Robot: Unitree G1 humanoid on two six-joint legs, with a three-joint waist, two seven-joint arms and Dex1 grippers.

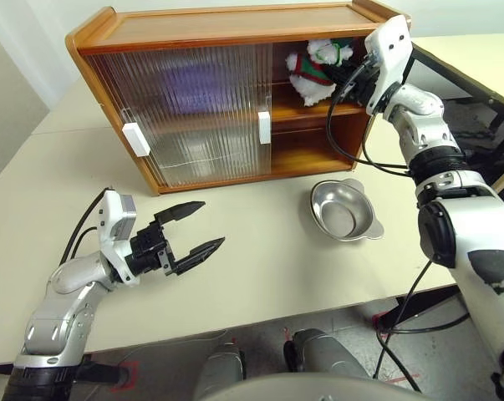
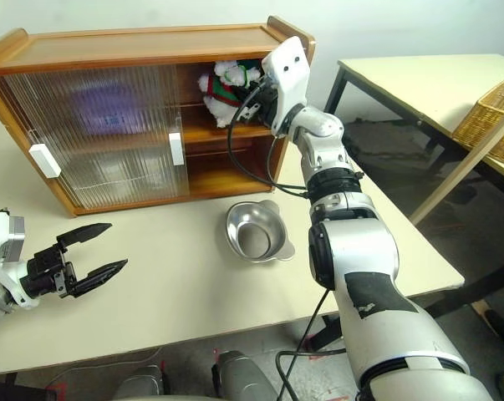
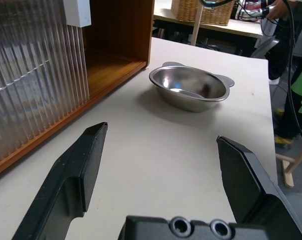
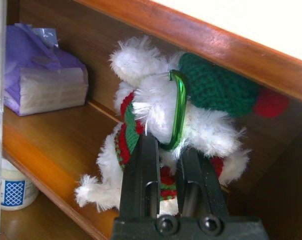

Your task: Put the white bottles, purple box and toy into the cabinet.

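The wooden cabinet (image 1: 218, 25) stands on the table with its right side open and both ribbed doors slid left. My right gripper (image 4: 163, 145) is shut on the toy (image 4: 156, 125), a white plush figure in red and green with a green hat, and holds it in the upper shelf opening (image 1: 318, 67). The purple box (image 4: 40, 75) lies further in on that upper shelf. One white bottle (image 4: 13, 187) stands on the lower shelf. My left gripper (image 1: 197, 225) hovers open and empty over the table in front of the cabinet.
A shiny steel bowl (image 1: 345, 209) sits on the table just in front of the cabinet's open right side. A second table with a wicker basket (image 2: 494, 117) stands to the right. The doors' white handles (image 1: 264, 127) sit near the cabinet's middle and left.
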